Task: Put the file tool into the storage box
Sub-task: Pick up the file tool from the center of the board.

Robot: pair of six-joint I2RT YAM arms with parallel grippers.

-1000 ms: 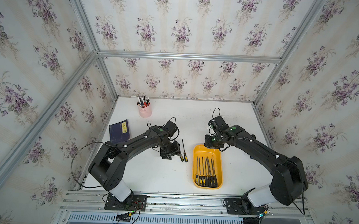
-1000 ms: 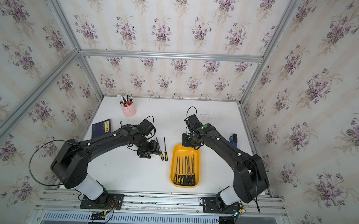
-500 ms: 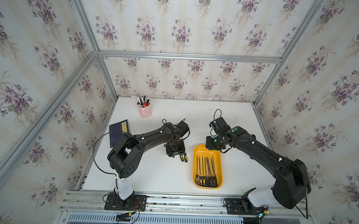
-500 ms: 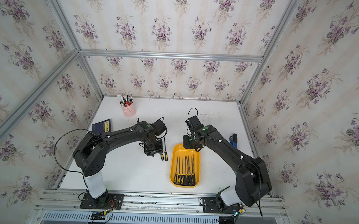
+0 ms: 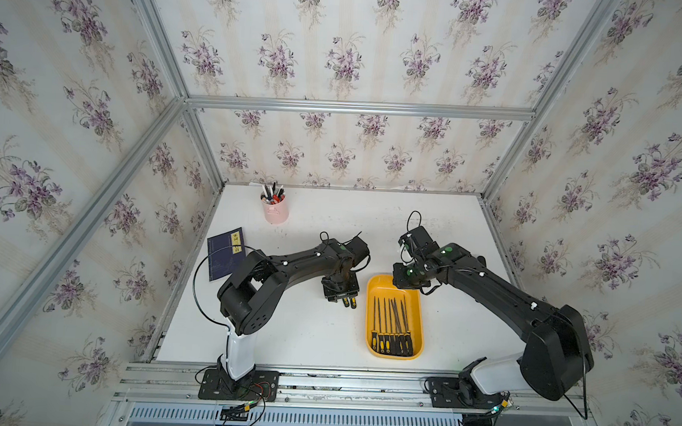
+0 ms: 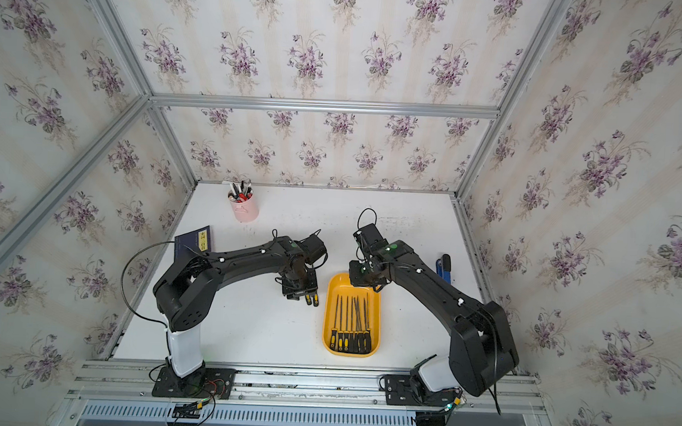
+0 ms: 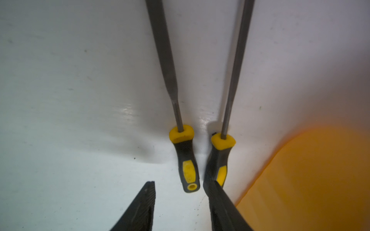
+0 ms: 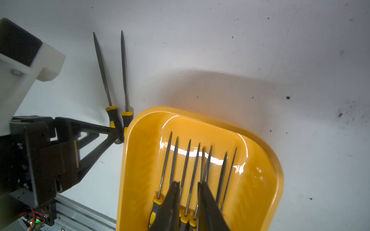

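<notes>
On my feed the left gripper point(image 7: 179, 183) is down at the white table point(image 5: 305, 332). Its black fingers point(image 7: 140, 210) stand moderately apart and straddle the butt end of the file tool point(image 7: 185, 160), a flat grey steel blade in a black-and-yellow rubber handle. I see a clear gap between one finger and the handle, so nothing is clamped. The other finger comes down between that handle and the handle of a second file point(image 7: 220, 152) of the same make lying alongside; I cannot tell whether it touches either. Both lie flat on the table, outside and just beside the storage box point(image 5: 417, 318), a shallow orange-yellow plastic tray with rounded corners. They are on its left-arm side, blades pointing to the back wall. The right gripper point(image 8: 188, 184) hangs over the box, its fingers point(image 8: 208, 206) a narrow slit apart with nothing between them, above a row of like files point(image 5: 391, 325) lying in it. A pink cup of pens point(image 5: 275, 212) and a dark blue booklet point(image 5: 225, 252) sit well apart, toward the back left.
</notes>
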